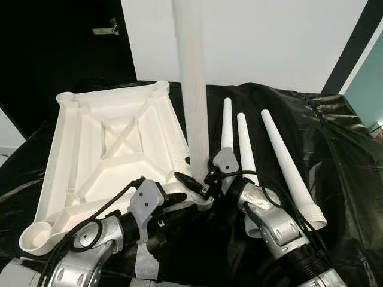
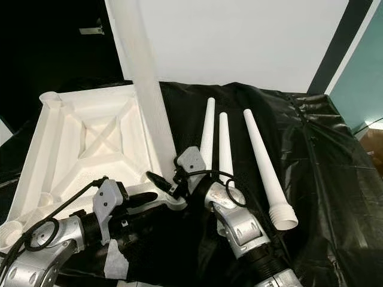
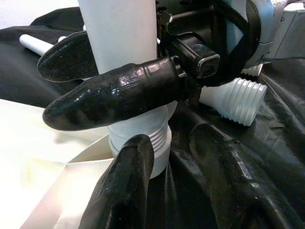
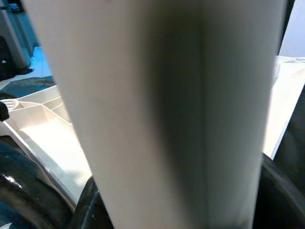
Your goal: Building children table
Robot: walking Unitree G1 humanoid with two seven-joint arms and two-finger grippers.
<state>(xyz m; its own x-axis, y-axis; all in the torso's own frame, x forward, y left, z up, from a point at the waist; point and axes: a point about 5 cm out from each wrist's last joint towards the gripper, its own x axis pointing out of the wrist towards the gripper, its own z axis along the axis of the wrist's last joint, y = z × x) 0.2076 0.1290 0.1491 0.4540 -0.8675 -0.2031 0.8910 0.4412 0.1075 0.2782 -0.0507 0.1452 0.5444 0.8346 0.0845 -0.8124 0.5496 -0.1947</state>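
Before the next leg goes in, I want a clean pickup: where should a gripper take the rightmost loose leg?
Probably mid-shaft on the rightmost leg, coming from above with fingers across it. It lies flat on the black sheet, apart from its neighbour, tapering away from its wide threaded end, which should stay free for the socket.

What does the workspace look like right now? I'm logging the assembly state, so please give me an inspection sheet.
Surface: black sheet, wrinkled.
Job's things: white tabletop lying underside up; upright leg standing at its near right corner socket; three spare legs lying side by side on the sheet.
Clutter: nothing seen.
Grippers: right gripper shut on the upright leg near its base; left gripper open beside that socket.
Cables: black cables looped along both wrists.
Surroundings: white wall, dark door.
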